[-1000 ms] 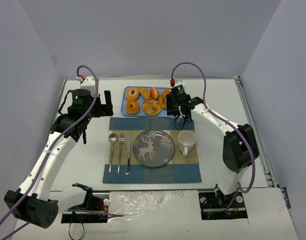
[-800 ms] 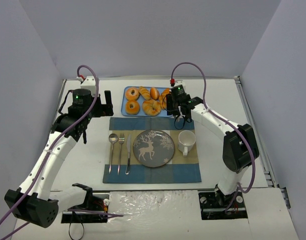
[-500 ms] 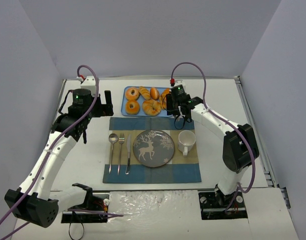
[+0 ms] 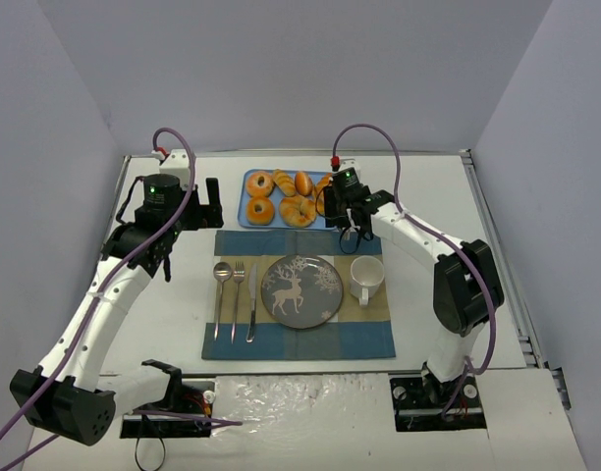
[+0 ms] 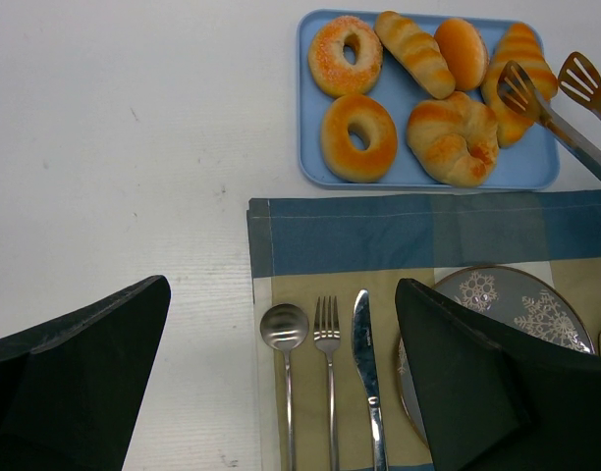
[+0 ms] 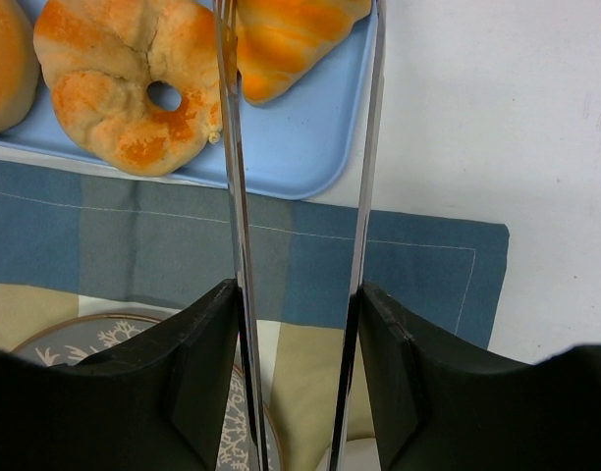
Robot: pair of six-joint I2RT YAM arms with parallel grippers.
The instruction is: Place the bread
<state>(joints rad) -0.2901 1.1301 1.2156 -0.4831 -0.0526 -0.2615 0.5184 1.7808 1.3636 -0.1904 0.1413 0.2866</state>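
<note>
The bread (image 5: pixel 519 51) is a ridged golden-orange croissant at the right end of the blue tray (image 5: pixel 399 103), also seen in the top view (image 4: pixel 325 183) and the right wrist view (image 6: pixel 286 34). My right gripper (image 6: pixel 299 294) (image 4: pixel 346 224) is shut on metal tongs (image 6: pixel 232 147), whose two arms run forward over the placemat to the tray. The tongs' tips (image 5: pixel 521 86) are spread, one over the bread's left side and one to its right. My left gripper (image 5: pixel 281 285) (image 4: pixel 210 204) is open and empty, above the placemat's left edge.
Two ring donuts (image 5: pixel 345 54), a twisted bun (image 5: pixel 450 137), a long ridged roll (image 5: pixel 415 51) and a small oval roll (image 5: pixel 462 51) share the tray. On the checked placemat (image 4: pixel 369 339) lie a spoon, fork and knife (image 4: pixel 251 302), a deer-patterned plate (image 4: pixel 300 290) and a white cup (image 4: pixel 366 279).
My right wrist has shifted slightly left toward the tray, still holding the tongs. The left arm has not moved.
</note>
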